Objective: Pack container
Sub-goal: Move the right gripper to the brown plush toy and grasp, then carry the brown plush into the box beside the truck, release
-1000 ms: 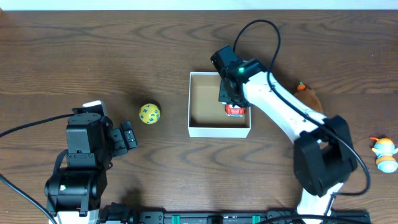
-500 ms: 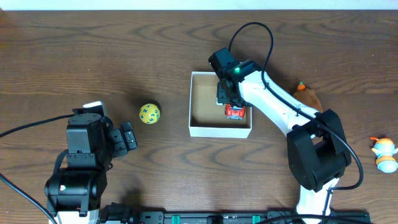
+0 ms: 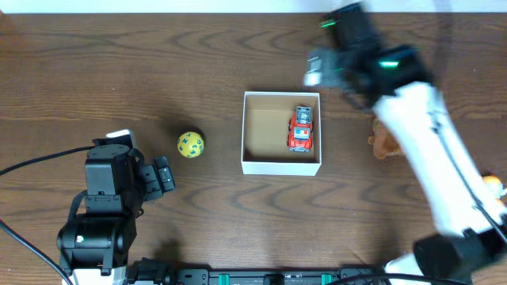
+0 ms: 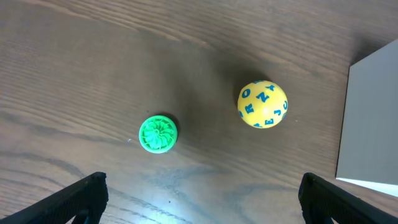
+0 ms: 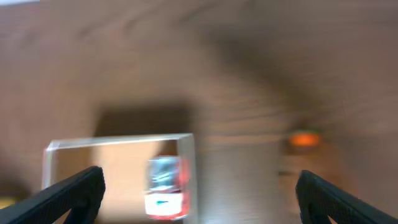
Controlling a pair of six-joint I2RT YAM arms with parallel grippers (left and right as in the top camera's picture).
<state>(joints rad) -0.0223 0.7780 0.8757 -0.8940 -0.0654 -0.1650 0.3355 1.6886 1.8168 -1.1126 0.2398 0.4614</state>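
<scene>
1. The container [image 3: 265,131] sits flat and open side up at the middle of the counter [image 3: 119,63], a little nearer the far edge than the near one.
2. A red car [image 3: 301,129] lies inside it along the right wall. Whether it touches the wall cannot be told.
3. The right gripper [image 5: 199,193] hangs above the counter past the container's far right corner and is blurred from overhead. The wrist view, also blurred, shows its fingers wide apart with nothing between them.
4. The left gripper [image 3: 164,174] is toward the near left corner — fingers spread wide, empty.
5. A yellow ball [image 3: 190,145] with blue letters rests on the counter between the left gripper and the container, apart from both.
6. A green disc [image 4: 158,133] shows in the left wrist view, near the ball on the side away from the container, not touching it.
7. A brown toy [image 3: 386,141] lies right of the container, partly behind the right arm [image 3: 428,150].
8. A small toy [image 3: 493,184] at the right edge is mostly hidden by that arm.
</scene>
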